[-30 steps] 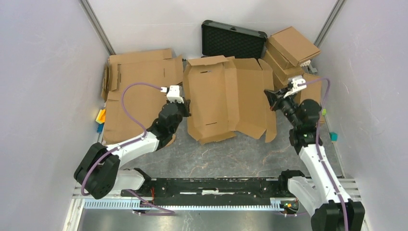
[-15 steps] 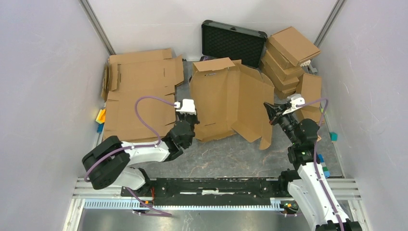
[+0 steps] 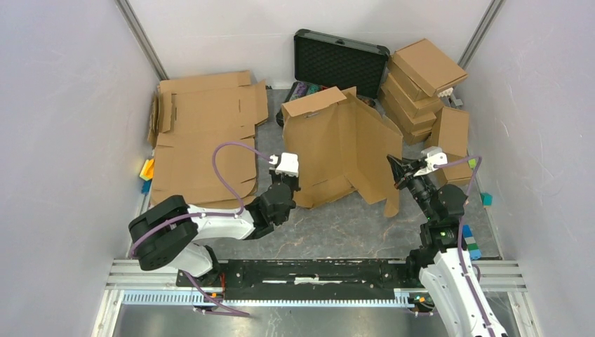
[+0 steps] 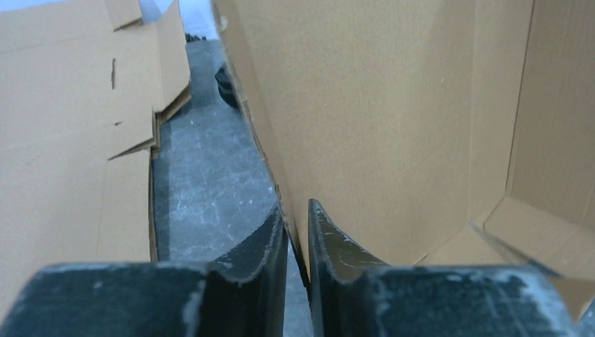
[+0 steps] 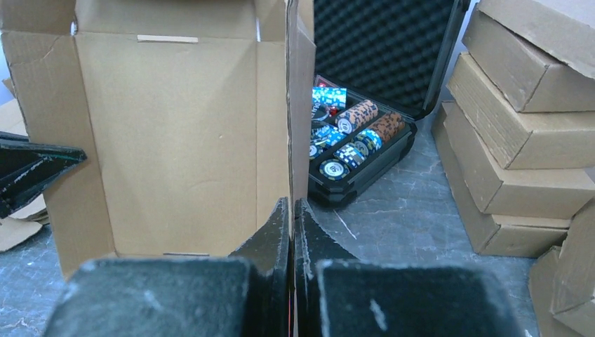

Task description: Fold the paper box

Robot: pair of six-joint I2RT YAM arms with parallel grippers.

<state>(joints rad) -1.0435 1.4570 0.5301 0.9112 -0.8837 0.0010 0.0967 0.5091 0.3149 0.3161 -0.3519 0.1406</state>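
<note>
The paper box (image 3: 337,144) is a brown cardboard piece standing tilted in the middle of the table, with its side panels bent forward. My left gripper (image 3: 290,188) is at its lower left edge. In the left wrist view the fingers (image 4: 297,219) stand slightly apart, with the box's edge (image 4: 393,126) between them and a thin gap beside it. My right gripper (image 3: 393,165) is shut on the front edge of the right panel. Seen from the right wrist, the jaws (image 5: 291,208) pinch that thin vertical edge of the box (image 5: 175,133).
A black foam-lined case (image 3: 340,60) holding colourful chips (image 5: 344,133) lies open behind the box. Folded cardboard boxes (image 3: 421,84) are stacked at the back right. Flat cardboard sheets (image 3: 203,140) cover the left side. Small coloured blocks (image 3: 146,172) lie at both table edges.
Both arms drew back toward the near edge and the box tilted further upright, its panels bent forward. The left fingers have parted a little.
</note>
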